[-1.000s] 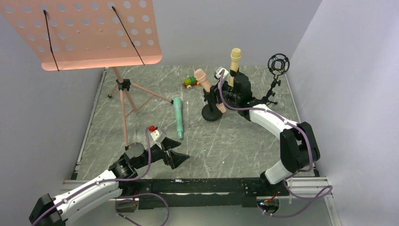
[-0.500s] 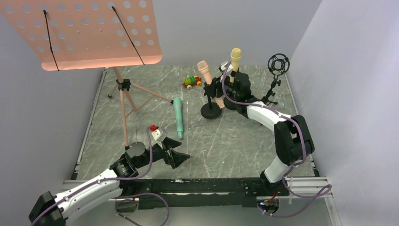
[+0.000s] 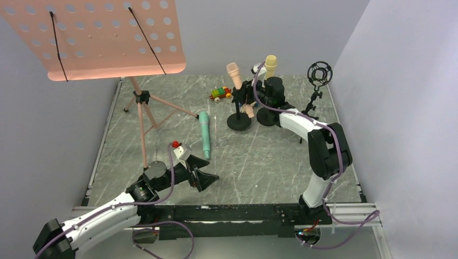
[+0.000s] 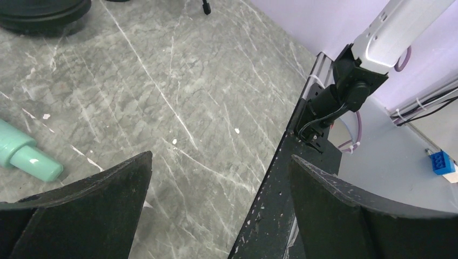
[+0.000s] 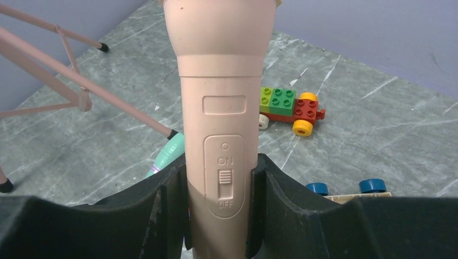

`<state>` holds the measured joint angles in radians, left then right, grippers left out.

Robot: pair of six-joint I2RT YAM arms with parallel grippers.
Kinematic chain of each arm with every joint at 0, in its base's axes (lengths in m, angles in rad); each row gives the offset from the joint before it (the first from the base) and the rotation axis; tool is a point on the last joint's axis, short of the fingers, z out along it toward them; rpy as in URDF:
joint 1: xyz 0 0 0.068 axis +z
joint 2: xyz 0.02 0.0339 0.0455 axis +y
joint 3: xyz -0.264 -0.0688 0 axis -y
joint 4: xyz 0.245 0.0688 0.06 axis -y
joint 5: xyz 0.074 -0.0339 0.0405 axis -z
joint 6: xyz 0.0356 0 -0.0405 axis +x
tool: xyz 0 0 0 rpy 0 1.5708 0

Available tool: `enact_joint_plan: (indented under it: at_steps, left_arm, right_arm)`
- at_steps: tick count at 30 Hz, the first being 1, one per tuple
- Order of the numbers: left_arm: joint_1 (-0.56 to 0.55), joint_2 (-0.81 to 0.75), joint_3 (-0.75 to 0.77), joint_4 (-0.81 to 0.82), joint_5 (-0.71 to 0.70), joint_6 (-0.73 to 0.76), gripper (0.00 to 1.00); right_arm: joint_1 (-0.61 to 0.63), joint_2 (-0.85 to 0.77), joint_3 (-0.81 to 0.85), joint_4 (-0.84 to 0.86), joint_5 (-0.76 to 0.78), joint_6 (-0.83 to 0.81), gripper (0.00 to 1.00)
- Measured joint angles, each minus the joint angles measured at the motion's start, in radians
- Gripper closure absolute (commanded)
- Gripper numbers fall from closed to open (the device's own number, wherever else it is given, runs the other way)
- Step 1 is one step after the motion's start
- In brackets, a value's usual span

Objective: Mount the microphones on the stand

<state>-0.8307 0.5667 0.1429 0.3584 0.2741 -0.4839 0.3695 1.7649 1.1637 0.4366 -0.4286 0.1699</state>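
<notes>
Peach-pink microphone [image 5: 221, 81], gripped in right gripper [image 5: 220, 183] jaws beside stand [image 3: 238, 123]: seating step in hand. Left gripper [image 4: 216, 178]: jaws wide open, empty. Next: press handle squarely into stand.

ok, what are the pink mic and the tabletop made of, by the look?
The peach-pink microphone: apparently moulded plastic, matte, with raised ON/OFF lettering and a slider switch. The tabletop: grey, white-veined, slight sheen; stone or marble-print laminate, cannot tell which.

peach-pink microphone [image 5: 220, 124] head cut off above, base sticking out below right end effector [image 5: 219, 171], mint-green microphone [image 4: 26, 155] cropped left
</notes>
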Motion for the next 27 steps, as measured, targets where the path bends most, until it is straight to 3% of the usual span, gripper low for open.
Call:
enact_joint_plan:
  at_steps: [13,20,24,27]
  left_arm:
    - [0.0,-0.035,0.0,-0.009,-0.002,-0.01,0.01]
    - [0.0,-0.035,0.0,-0.013,-0.002,-0.01,0.01]
    - [0.0,-0.035,0.0,-0.012,-0.001,-0.01,0.01]
    - [0.0,-0.035,0.0,-0.012,-0.001,-0.01,0.01]
  right_arm:
    - [0.001,0.044,0.078,-0.055,-0.001,-0.01,0.66]
    - [0.001,-0.061,-0.117,0.044,-0.019,-0.058,0.62]
    - [0.001,-0.118,-0.202,0.06,-0.023,-0.087,0.54]
    - [0.002,-0.133,-0.222,0.062,-0.027,-0.105,0.37]
